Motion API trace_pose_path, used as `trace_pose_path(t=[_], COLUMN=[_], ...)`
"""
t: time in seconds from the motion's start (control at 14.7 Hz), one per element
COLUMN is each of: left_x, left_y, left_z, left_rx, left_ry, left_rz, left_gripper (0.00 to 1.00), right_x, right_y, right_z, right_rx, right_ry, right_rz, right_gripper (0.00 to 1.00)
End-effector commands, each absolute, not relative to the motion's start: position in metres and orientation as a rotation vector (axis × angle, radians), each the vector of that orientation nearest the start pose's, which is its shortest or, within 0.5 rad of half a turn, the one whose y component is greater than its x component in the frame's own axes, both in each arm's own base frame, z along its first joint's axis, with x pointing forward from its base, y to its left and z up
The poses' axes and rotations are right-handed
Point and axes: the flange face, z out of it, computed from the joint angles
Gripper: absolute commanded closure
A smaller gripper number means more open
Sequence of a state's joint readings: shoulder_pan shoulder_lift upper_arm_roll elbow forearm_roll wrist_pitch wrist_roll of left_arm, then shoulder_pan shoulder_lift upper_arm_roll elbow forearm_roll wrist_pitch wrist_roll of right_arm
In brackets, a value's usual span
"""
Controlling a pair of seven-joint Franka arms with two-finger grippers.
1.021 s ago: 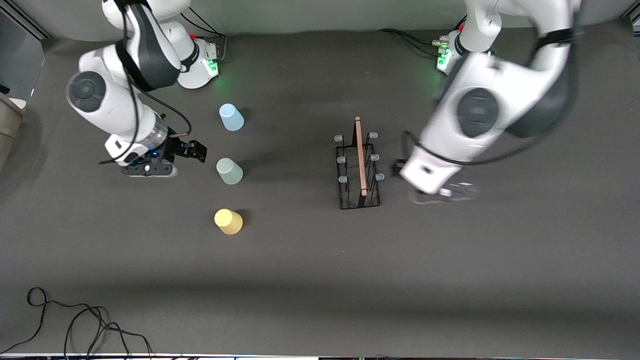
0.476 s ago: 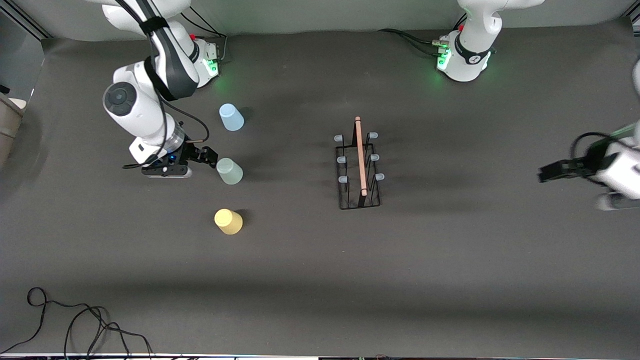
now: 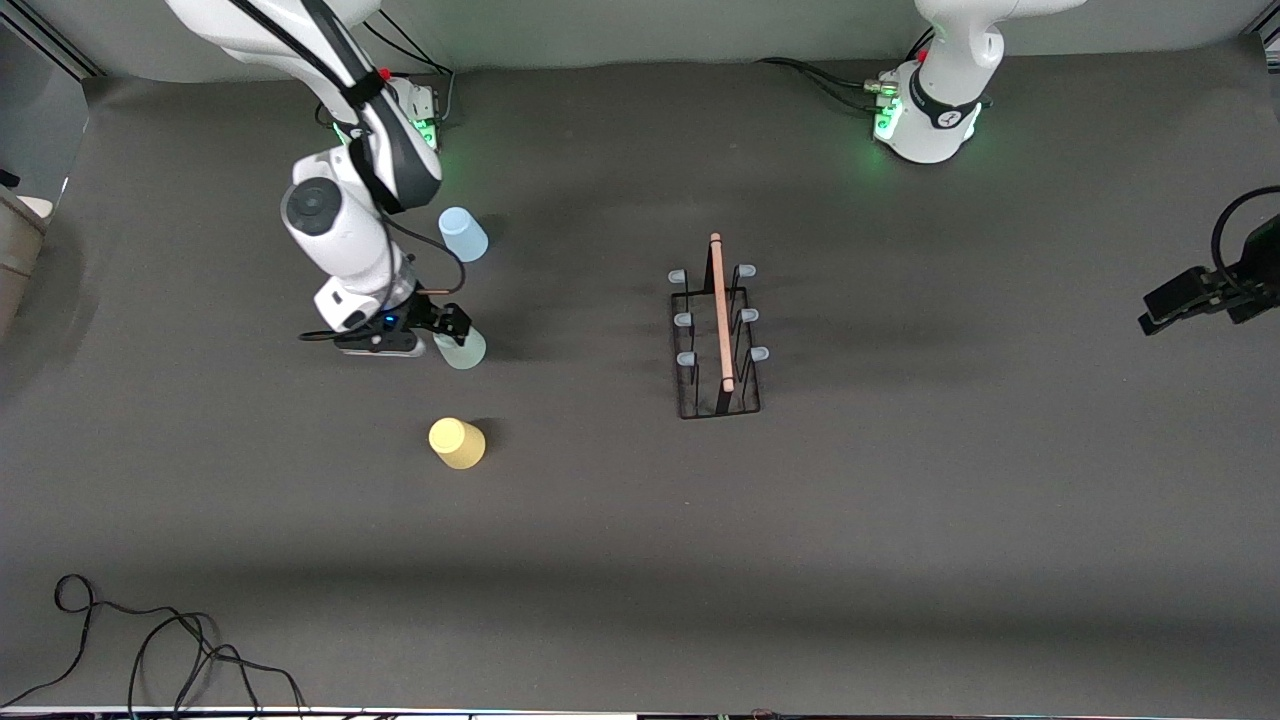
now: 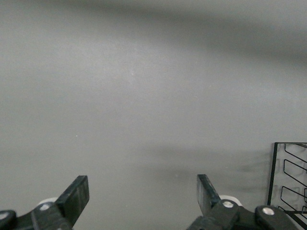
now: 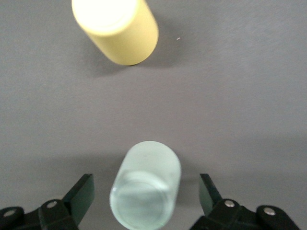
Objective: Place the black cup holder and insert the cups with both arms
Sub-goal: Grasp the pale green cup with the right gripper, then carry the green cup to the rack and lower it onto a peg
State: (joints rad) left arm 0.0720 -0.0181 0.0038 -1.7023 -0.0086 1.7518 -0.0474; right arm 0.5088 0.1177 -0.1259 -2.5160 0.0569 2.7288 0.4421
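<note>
On the dark grey desk [image 3: 900, 520], the small yellow plastic cup [image 3: 457, 443] stands nearest to the front camera. Farther from it is the pale grey-green plastic cup [image 3: 463, 349], and the right gripper [image 5: 146, 194] is coming down above this cup with its fingers open, not touching it. The black thin-wire cup holder [image 3: 717, 330] with a light wooden rod stands in the middle of the desk. The left gripper [image 3: 1178, 297] hangs over the left arm's end, fingers open and empty. The light blue plastic cup [image 3: 463, 234] is farthest.
</note>
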Motion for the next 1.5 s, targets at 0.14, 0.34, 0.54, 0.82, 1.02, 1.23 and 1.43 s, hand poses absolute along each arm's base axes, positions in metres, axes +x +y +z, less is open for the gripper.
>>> trace_pose_path(t=[0.14, 0.34, 0.54, 0.82, 1.02, 1.23, 1.43], left_x=[0.554, 0.562, 0.568, 0.573, 0.572, 0.576, 0.583], left_y=[0.036, 0.022, 0.035, 0.037, 0.037, 0.034, 0.031], left_z=[0.62, 0.63, 0.617, 0.604, 0.602, 0.608, 0.62], left_rx=[-3.116, -3.095, -3.13, -3.133, -3.132, -3.135, -3.132], left_ry=[-0.122, -0.076, -0.076, 0.013, 0.09, 0.077, 0.082], left_rz=[-0.107, -0.109, -0.077, -0.033, -0.009, -0.048, -0.093], left_gripper=[0.0, 0.0, 0.0, 0.0, 0.0, 0.0, 0.0], right_x=[0.441, 0.44, 0.44, 0.442, 0.448, 0.452, 0.466], right_y=[0.182, 0.18, 0.18, 0.182, 0.19, 0.215, 0.247], right_z=[0.229, 0.219, 0.216, 0.225, 0.256, 0.292, 0.337], right_rx=[-3.095, -3.104, -3.106, -3.097, -3.06, -3.063, -3.051], right_ry=[0.194, 0.197, 0.197, 0.199, 0.265, 0.291, 0.399], right_rz=[-0.141, -0.125, -0.124, -0.141, -0.179, -0.117, -0.077], right_gripper=[0.02, 0.05, 0.58, 0.99, 0.99, 0.99, 0.99])
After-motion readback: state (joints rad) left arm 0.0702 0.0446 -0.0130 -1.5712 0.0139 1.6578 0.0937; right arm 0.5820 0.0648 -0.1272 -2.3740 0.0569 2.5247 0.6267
